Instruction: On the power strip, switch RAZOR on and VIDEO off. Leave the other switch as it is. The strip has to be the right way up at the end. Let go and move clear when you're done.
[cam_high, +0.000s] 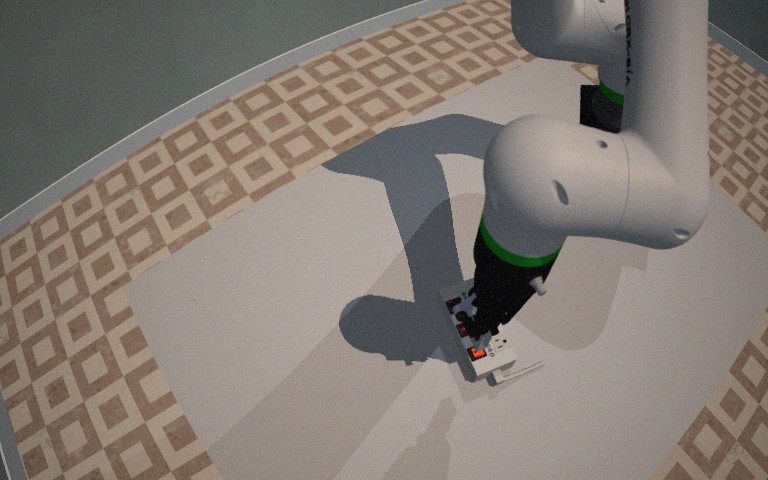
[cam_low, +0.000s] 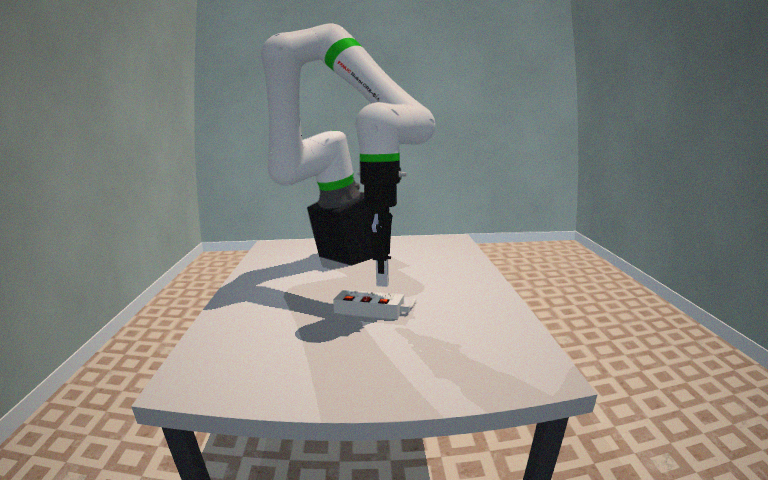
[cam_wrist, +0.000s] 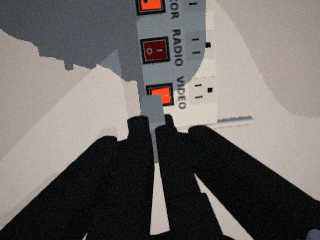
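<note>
White arm folded, wrist vertical | tool pressed together, empty | above power strip VIDEO end

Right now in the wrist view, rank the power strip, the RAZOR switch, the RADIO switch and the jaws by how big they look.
1. Jaws, shut and empty, filling the lower frame; nearness to the camera inflates them.
2. Power strip.
3. RADIO switch.
4. RAZOR switch, cut off by the top edge of the view.
</note>
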